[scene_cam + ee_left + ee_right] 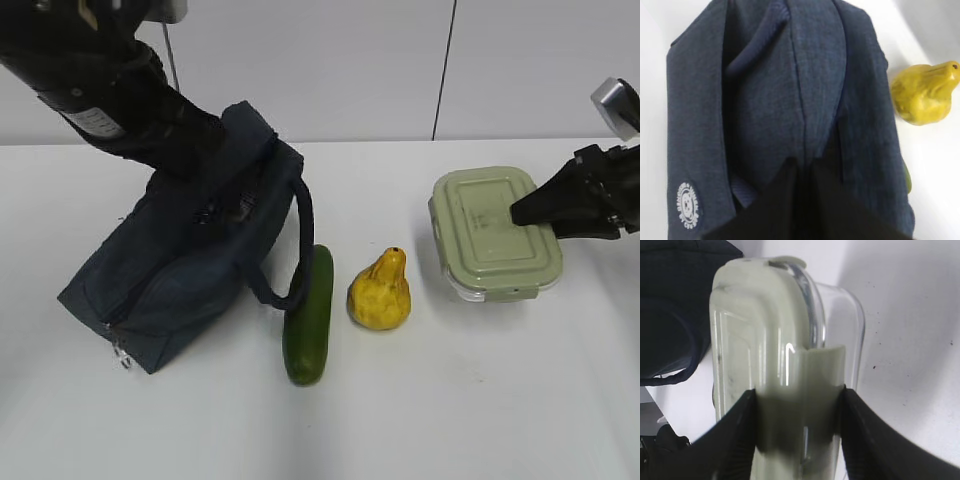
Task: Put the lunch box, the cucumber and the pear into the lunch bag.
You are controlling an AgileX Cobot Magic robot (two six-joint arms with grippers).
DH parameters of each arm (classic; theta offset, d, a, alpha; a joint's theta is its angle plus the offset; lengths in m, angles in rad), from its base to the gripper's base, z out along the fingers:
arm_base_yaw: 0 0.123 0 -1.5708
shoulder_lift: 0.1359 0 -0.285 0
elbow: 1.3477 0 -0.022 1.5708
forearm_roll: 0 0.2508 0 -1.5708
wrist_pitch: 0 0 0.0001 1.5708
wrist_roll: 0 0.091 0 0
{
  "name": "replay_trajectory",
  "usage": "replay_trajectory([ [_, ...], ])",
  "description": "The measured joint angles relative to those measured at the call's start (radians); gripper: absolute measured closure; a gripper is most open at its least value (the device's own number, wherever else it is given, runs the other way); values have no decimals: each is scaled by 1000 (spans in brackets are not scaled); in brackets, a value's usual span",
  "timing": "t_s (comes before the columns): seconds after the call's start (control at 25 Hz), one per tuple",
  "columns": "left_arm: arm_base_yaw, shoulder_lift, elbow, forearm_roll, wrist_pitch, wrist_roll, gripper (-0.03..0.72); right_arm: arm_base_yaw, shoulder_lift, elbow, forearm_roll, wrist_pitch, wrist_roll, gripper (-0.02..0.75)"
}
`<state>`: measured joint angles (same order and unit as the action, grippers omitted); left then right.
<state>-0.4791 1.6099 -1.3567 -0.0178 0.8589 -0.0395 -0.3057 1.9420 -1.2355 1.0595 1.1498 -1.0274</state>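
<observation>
Two jaws of the right gripper [800,405] are closed on the edge of the lunch box [497,233] short end (its long axis running toward the far-left lunch bag [185,250]).

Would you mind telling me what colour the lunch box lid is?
Pale sage green; the lunch box lid shows best in the exterior view.
</observation>
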Motion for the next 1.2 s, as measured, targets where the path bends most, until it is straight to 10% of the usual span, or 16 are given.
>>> replay_trajectory([
  [1.2,-6,87,-2,-266,-171,-15,685,42,-19,-98,66,0,31,381],
])
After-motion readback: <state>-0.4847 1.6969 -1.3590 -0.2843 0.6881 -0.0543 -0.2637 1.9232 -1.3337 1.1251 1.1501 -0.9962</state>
